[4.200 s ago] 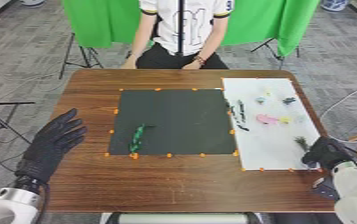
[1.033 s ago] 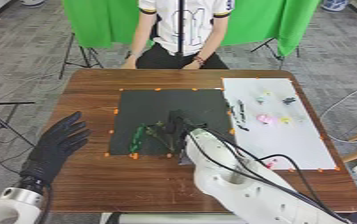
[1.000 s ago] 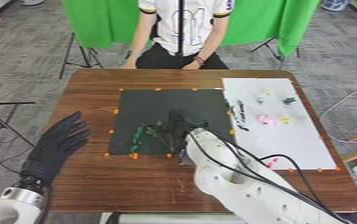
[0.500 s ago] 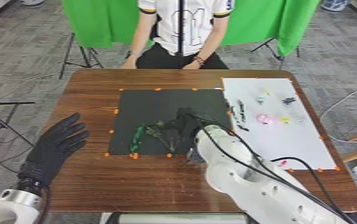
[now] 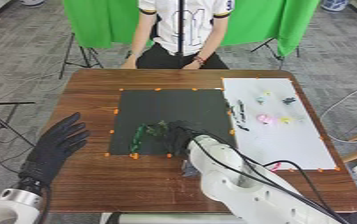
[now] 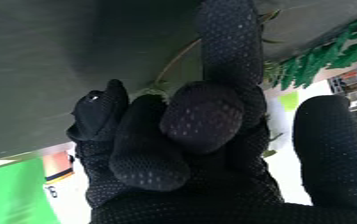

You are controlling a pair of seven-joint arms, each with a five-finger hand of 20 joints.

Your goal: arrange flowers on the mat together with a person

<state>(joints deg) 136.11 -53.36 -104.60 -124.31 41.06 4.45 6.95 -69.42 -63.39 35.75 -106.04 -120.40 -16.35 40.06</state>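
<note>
Now nearer the robot, right robot hand (image 5: 183,134), above dark mat (image 5: 159,106)

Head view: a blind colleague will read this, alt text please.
The robot's right hand is over a dark mat, by green foliage; its open left hand is left of the mat. Small flowers lie on a white sheet.

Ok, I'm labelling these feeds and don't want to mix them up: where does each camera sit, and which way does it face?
Head view: on the robot's head, looking forward and down over the table toward the green curtain; the left hand, the right hand and parts of both white arms show.
Right wrist view: on the right arm's wrist, looking past that hand's black glove, close up, across the dark mat.
Shared: the right hand, the mat, the leafy green stem and the curtain.
</note>
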